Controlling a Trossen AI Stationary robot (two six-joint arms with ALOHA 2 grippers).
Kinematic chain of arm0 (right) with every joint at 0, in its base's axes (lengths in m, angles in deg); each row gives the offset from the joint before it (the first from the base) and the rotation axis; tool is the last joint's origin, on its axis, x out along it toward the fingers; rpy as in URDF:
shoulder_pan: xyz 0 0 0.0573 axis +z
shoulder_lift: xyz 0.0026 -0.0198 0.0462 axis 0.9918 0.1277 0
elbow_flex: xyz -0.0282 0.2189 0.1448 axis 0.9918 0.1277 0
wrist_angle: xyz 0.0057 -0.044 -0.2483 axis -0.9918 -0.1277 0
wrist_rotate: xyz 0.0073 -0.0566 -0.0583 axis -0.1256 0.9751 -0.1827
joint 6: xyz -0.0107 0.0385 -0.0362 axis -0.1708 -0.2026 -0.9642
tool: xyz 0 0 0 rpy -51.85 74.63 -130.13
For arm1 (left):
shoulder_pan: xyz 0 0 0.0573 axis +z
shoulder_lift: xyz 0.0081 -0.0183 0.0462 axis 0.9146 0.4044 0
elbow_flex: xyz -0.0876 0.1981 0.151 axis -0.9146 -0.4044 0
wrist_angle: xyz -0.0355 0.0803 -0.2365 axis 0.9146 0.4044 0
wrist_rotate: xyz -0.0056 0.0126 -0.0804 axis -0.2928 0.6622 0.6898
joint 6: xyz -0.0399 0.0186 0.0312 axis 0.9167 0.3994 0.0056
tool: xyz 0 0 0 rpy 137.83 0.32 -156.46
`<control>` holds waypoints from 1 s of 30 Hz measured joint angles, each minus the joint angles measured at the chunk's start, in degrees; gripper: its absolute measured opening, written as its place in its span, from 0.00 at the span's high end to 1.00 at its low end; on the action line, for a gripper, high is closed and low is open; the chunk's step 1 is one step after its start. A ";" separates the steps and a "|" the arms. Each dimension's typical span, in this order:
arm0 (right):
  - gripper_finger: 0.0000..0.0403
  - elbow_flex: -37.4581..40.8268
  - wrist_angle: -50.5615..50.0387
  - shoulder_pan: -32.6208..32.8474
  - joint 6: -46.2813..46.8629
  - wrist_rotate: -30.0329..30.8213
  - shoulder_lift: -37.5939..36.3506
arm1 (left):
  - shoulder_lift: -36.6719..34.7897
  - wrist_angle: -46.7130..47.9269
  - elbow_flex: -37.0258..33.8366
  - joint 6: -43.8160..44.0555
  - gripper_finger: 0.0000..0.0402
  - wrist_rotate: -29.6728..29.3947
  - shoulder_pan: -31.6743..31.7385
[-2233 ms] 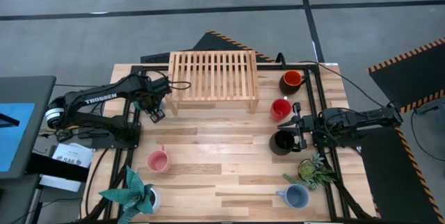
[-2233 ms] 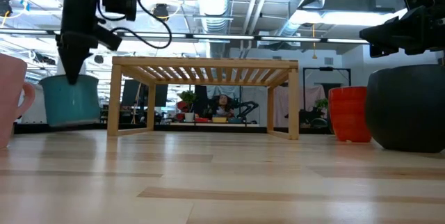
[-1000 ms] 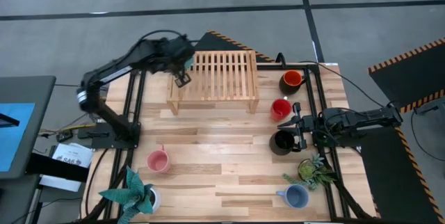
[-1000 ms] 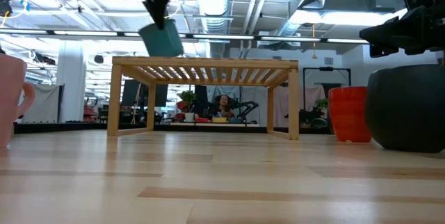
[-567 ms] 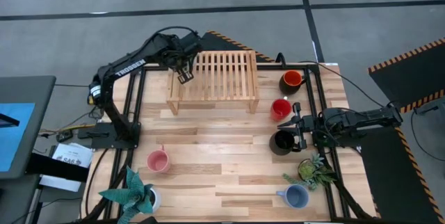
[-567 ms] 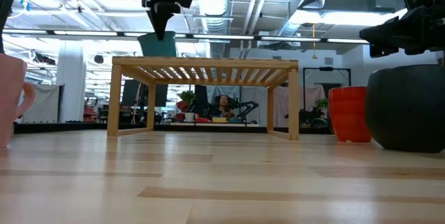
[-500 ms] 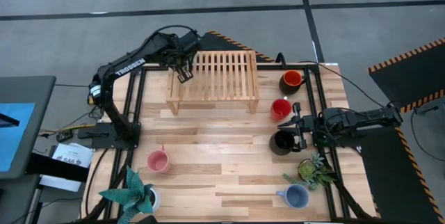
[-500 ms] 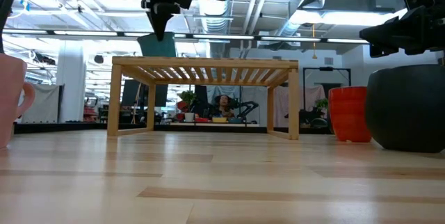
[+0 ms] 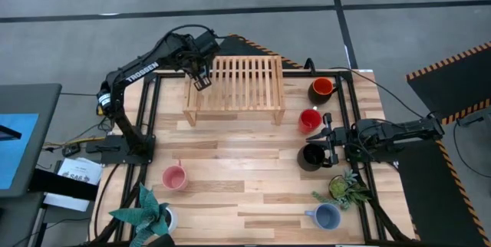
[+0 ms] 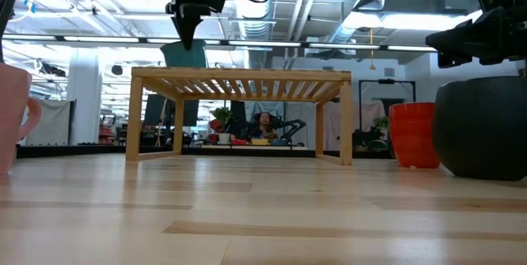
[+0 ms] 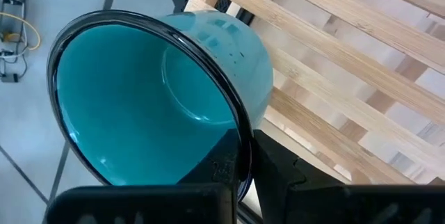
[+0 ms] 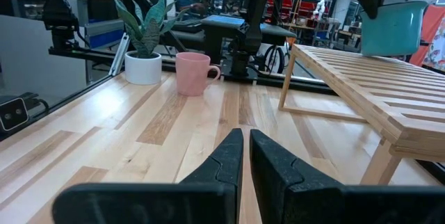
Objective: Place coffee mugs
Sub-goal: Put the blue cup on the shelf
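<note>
The teal mug [image 10: 183, 53] is in my left gripper [image 10: 188, 28] over the far-left corner of the wooden slatted rack [image 9: 234, 84]. It also shows in the left wrist view [image 11: 160, 92] and the right wrist view [image 12: 389, 24]. My right gripper [image 9: 330, 136] waits shut near the table's right edge, beside the black mug [image 9: 311, 156]. The red mug [image 9: 309, 119] and the orange-and-dark mug [image 9: 321, 88] stand farther back on the table. The pink mug [image 9: 174, 177] stands near left. The pale blue mug [image 9: 327, 216] stands near right. My left gripper holds the teal mug by its rim [image 11: 240, 140], one finger inside the cup and the other finger [image 11: 292, 182] outside its wall. It comes from above, pointing down. The mug hangs roughly upright just at the rack's top; whether its base touches the slats, I cannot tell.
A leafy plant in a white pot [image 9: 149, 215] stands at the near-left corner. Another small plant [image 9: 345, 188] sits near my right gripper. Bare tabletop [image 9: 245, 170] lies between the rack and the near edge. Dark frame rails run along both table sides.
My left gripper has carried the teal mug up and across toward the rack's far-left corner. The mug hung tilted above the slats a second ago and now hangs more upright, right at the rack's top.
</note>
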 joint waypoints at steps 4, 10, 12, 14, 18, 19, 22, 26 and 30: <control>0.87 0.00 0.01 0.00 0.00 0.02 0.00 | 0.07 -0.10 -0.04 -1.02 0.93 0.00 -0.25; 0.87 0.00 0.02 -0.01 0.00 0.02 0.00 | 0.09 -0.04 -0.07 -2.04 0.92 0.37 -0.26; 0.87 0.00 0.00 0.00 0.00 0.02 0.00 | 0.09 -0.03 -0.07 -2.10 0.92 0.35 -0.26; 0.87 0.00 0.00 0.00 -0.01 0.02 0.00 | 0.09 0.08 -0.07 -2.12 0.92 0.37 -0.26; 0.87 0.00 0.00 0.00 0.00 0.02 0.00 | 0.09 0.25 -0.07 -2.18 0.91 0.35 -0.26; 0.87 0.00 0.02 0.00 0.00 0.02 -0.01 | 0.09 0.25 -0.07 -2.19 0.91 0.35 -0.26; 0.87 0.00 0.00 -0.01 -0.01 0.01 0.00 | 0.11 0.30 -0.04 -2.94 0.91 0.35 -0.26; 0.87 0.00 0.02 0.00 0.00 0.01 -0.02 | 0.20 0.59 1.04 -3.02 0.91 0.41 -0.26; 0.87 0.00 0.00 -0.02 -0.02 0.01 0.00 | 0.20 0.59 1.93 -3.02 0.91 0.46 -0.26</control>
